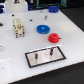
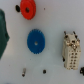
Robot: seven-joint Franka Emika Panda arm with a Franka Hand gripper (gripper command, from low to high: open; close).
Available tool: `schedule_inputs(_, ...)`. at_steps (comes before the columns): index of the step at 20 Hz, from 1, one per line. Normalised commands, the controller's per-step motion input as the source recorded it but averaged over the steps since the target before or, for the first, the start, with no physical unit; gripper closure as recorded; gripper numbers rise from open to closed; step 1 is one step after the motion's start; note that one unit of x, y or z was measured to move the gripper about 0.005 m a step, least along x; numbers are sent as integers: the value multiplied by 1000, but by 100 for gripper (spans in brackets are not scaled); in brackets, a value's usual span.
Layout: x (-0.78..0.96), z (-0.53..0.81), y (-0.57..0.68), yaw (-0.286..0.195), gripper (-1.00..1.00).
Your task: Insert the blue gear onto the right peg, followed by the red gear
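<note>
The blue gear (image 1: 43, 29) lies flat on the white table, and the red gear (image 1: 54, 37) lies close beside it, nearer the plate. The grey plate with a black border (image 1: 56, 57) sits at the front with two thin dark pegs; the right peg (image 1: 50, 51) is the one toward the exterior view's right. The wrist view looks down from well above the blue gear (image 2: 35, 41) and the red gear (image 2: 27, 7), which lie apart. A gripper finger shows at the wrist view's left edge. The plate and pegs are out of the wrist view.
A cream blocky part (image 1: 19, 26) stands at the exterior view's left of the blue gear, and it also shows in the wrist view (image 2: 70, 50). A dark navy lumpy object (image 1: 53, 8) lies at the back; a dark gripper finger is at the wrist view's edge.
</note>
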Motion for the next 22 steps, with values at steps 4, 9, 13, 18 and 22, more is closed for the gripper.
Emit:
schedule_inputs(4, -645, -297, 505, 0, -100)
schedule_inputs(9, -623, -361, 473, 0, -100)
schedule_inputs(13, -578, -475, 254, 0, -100)
schedule_inputs(18, -512, -535, 137, 0, -100)
schedule_inputs(22, -415, -644, 90, 0, -100)
